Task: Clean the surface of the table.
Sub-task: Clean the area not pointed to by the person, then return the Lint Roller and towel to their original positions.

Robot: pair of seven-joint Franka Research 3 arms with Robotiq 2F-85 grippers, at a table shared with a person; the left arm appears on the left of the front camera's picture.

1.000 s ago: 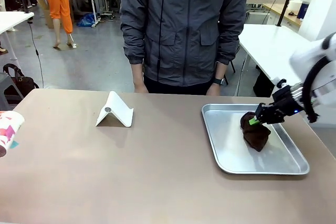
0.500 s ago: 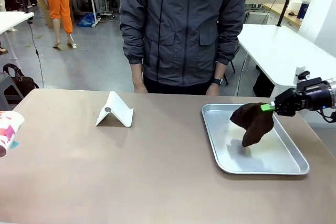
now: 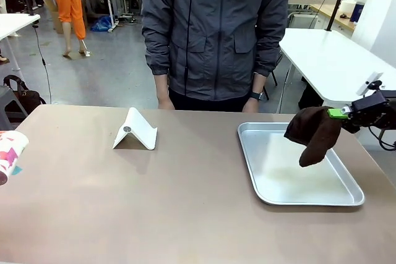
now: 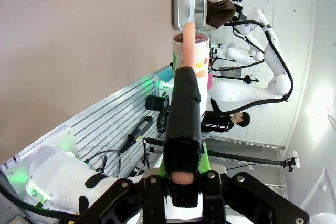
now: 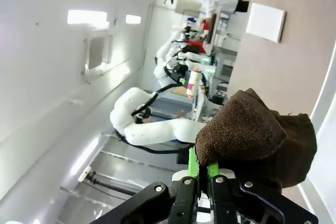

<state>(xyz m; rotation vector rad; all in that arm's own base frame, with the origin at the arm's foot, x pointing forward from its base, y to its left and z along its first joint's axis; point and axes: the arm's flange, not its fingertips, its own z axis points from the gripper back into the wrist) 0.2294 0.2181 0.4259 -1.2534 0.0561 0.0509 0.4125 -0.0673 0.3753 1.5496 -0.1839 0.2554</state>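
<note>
Table (image 3: 185, 202), taupe and matte, spans the front view and carries a silver tray (image 3: 272, 193) on its right part. Above the tray's far right edge, the right gripper (image 3: 339, 114) is pinched closed on a brown cloth (image 3: 314, 133), which hangs clear of the tray floor. The cloth has risen and swung outward from where it drooped half a second ago. The left gripper (image 4: 184, 174) is clamped on a black-sleeved stick (image 4: 186, 108), possibly a tool handle, with a patterned roller (image 4: 202, 59). A white folded stand (image 3: 136, 130) sits well left of the tray.
</note>
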